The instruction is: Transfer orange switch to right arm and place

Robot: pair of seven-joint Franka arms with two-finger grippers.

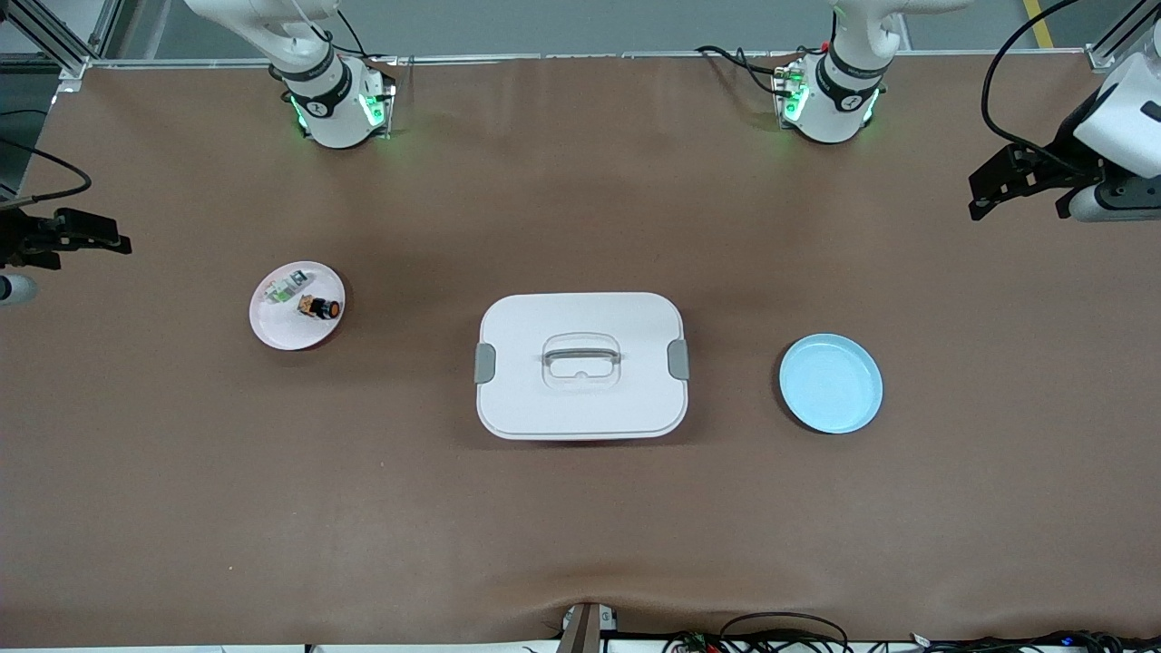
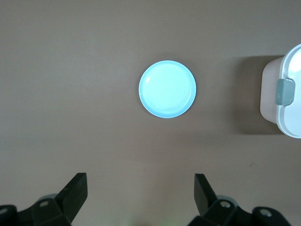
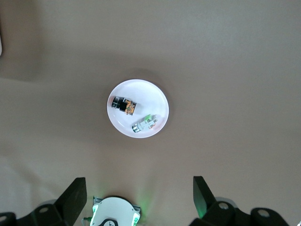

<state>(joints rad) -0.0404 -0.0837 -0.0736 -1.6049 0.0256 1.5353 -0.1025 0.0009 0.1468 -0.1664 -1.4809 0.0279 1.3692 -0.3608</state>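
Looking at the table, you find the orange switch [image 1: 321, 308], a short black barrel with an orange cap, lying on its side in the small pink round plate [image 1: 272, 322] toward the right arm's end of the table, just beside a pale green-and-white switch [image 1: 284, 288] on the same plate. The light blue round plate [image 1: 831, 383] toward the left arm's end carries nothing, and the white lidded plastic box with grey latches [image 1: 581, 365] sits between the two plates.

If the pink plate is where the switch was meant to end up, you are at the close: it lies there now and both arms are clear. If it was meant to travel elsewhere, pick-up, handover and placing all remain. The pictures do not settle which.

Your left hand [image 2: 141, 197] is up at the left arm's edge of the table with its fingers spread wide on nothing, the blue plate in its wrist view. Your right hand [image 3: 140, 197] is up at the right arm's edge, also spread wide and holding nothing, well apart from the switch.
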